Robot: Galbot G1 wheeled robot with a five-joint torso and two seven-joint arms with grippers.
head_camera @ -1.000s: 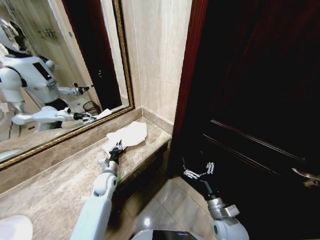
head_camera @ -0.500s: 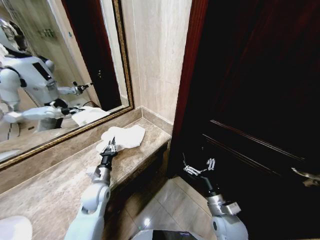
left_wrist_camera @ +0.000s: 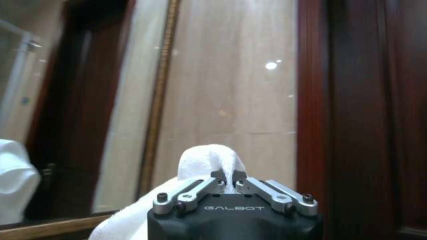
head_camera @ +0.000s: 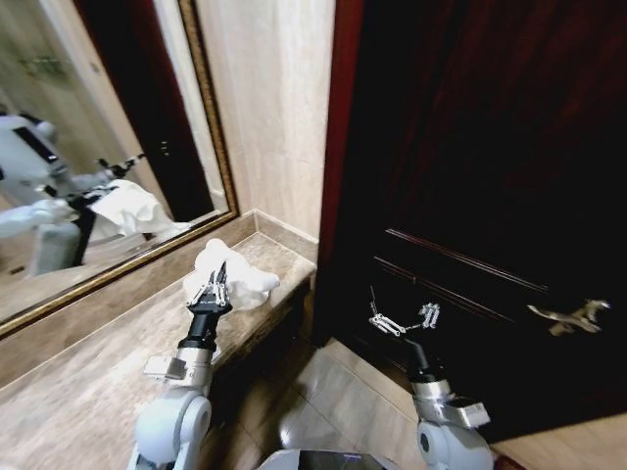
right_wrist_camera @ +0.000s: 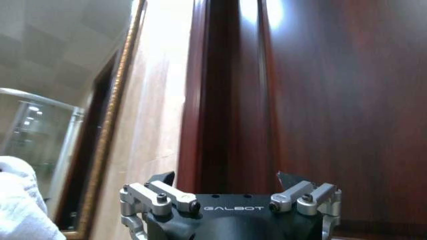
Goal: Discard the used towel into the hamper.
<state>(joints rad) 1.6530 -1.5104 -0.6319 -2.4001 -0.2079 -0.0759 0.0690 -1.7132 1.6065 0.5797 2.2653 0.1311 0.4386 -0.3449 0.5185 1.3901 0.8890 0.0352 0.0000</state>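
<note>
Two grippers show in the head view: the left gripper [head_camera: 217, 285] left of centre, pinched on the bunched towel [head_camera: 238, 277] over the counter [head_camera: 88, 367]; the right gripper [head_camera: 404, 320] spread, empty, lower right. The left wrist view shows a towel fold poking up between the fingers [left_wrist_camera: 200, 188].

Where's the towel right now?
In the head view the white towel is bunched at the far end of the marble counter beside the mirror, pinched in the left gripper.

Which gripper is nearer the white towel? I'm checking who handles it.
Left. The left gripper is shut on the towel above the marble counter. The right gripper hangs open over by the dark door, well clear of it.
</note>
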